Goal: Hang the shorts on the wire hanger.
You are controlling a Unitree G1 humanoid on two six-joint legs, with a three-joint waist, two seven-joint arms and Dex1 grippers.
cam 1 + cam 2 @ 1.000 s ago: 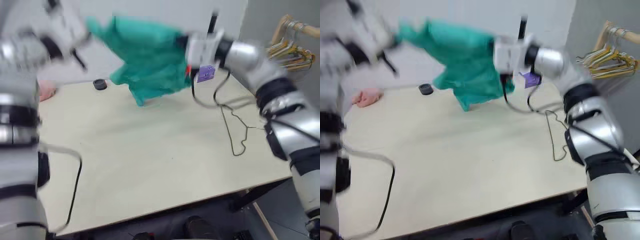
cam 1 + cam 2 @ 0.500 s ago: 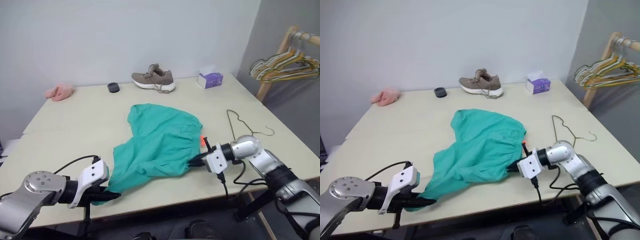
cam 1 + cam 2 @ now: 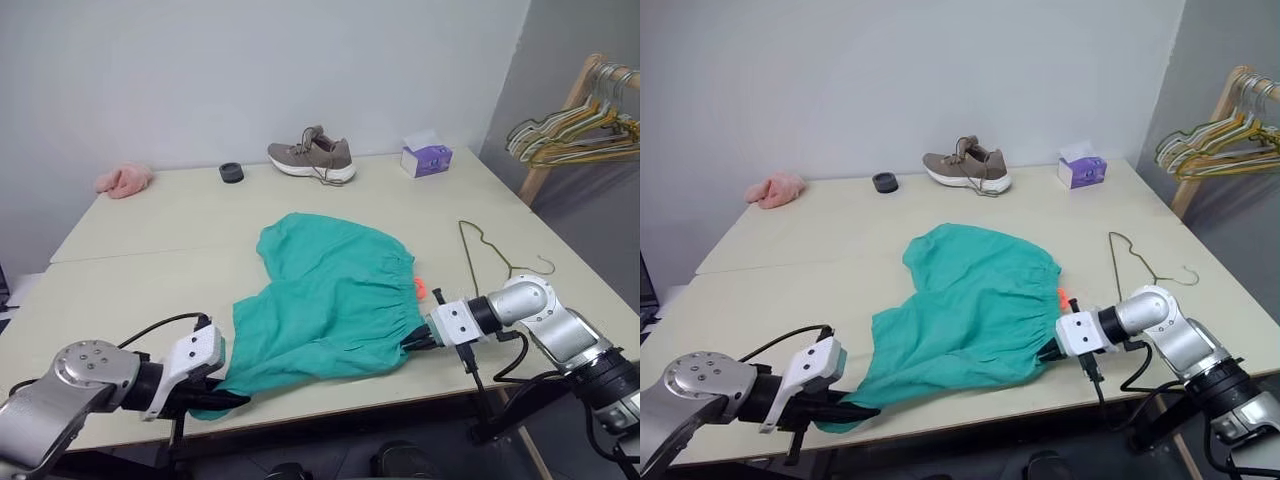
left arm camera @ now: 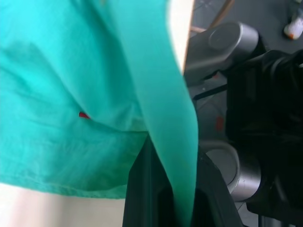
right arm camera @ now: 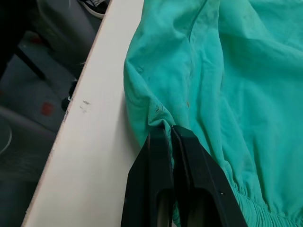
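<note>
**Shorts laid flat, both grippers pinched on the cloth**

The shorts (image 3: 325,300) lie spread on the bench (image 3: 150,230), stretched between the two arms near the front edge. The left gripper (image 3: 228,398) is clamped on a corner of the teal fabric at the hem end; in its wrist view the cloth runs straight down between the black fingers (image 4: 142,189). The right gripper (image 3: 1048,350) is closed on a fold at the gathered waistband side, its fingers (image 5: 156,161) pressed together with cloth caught at the tips. The orange-red drawstring (image 3: 420,287) peeks out just above that gripper.

The wire hanger (image 3: 490,250) lies flat on the bench just beyond the right gripper, hook pointing away from the shorts, not touching them. Well beyond both grippers sit a shoe (image 3: 312,157), a tissue box (image 3: 425,158), a small dark disc (image 3: 231,172) and a pink fluffy cloth (image 3: 124,179).

My read: the step is smoothing the shorts out before the hanger comes in. Done well, both pinches let go only once the cloth rests flat, and the right gripper clears the waistband without dragging it toward the hanger
</note>
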